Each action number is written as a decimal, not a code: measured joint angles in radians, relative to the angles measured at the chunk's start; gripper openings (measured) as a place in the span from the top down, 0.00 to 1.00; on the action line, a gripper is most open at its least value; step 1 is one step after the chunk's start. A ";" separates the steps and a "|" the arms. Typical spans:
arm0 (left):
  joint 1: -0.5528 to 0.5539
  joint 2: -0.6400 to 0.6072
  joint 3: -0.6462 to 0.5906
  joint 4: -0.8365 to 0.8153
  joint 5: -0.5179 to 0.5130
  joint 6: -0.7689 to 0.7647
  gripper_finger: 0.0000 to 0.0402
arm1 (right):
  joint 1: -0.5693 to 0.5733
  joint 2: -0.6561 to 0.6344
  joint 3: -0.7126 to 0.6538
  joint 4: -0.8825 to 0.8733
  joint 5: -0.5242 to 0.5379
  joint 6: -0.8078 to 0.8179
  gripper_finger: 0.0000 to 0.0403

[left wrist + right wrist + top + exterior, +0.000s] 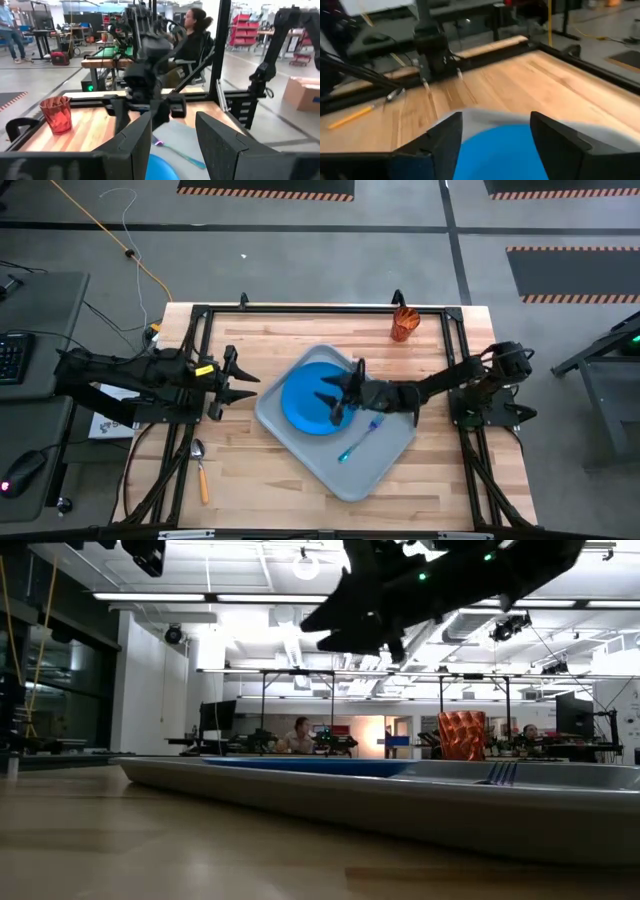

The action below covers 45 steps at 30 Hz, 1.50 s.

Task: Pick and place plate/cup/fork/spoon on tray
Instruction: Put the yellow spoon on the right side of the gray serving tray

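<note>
The bright blue plate lies flat in the pale grey tray, which sits askew at the table's middle. The teal-handled fork lies in the tray to the right of the plate. My right gripper hovers open over the plate's right part, and the low view shows it well above the plate; the plate shows between its fingers. My left gripper is open and empty, left of the tray. The red-orange cup stands at the far right. The orange-handled spoon lies at the near left.
A black frame runs along the table's far, left and right edges. Bare wood lies between the tray and my left gripper, and along the near edge. People sit in the room beyond the table.
</note>
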 joint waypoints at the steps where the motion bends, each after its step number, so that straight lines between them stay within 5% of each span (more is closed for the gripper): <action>1: 0.000 0.006 0.000 0.004 -0.004 0.006 0.64 | -0.020 0.000 0.000 0.027 -0.030 -0.013 0.42; 11: 0.000 0.075 0.042 -0.059 -0.080 -0.003 0.64 | -0.117 0.011 0.000 0.336 -0.315 -0.138 0.40; 20: -0.113 0.373 0.381 -0.782 -0.019 -0.169 0.50 | -0.117 0.010 0.000 0.336 -0.324 -0.171 0.40; 28: -0.299 0.584 0.426 -1.204 0.100 -0.437 0.38 | -0.116 0.010 0.000 0.314 -0.324 -0.157 0.40; 33: -0.388 0.644 0.355 -1.200 0.248 -0.539 0.38 | -0.116 0.010 0.000 0.299 -0.324 -0.153 0.40; 45: -0.440 0.675 0.104 -1.029 0.339 -0.544 0.39 | -0.117 0.010 0.000 0.280 -0.324 -0.153 0.40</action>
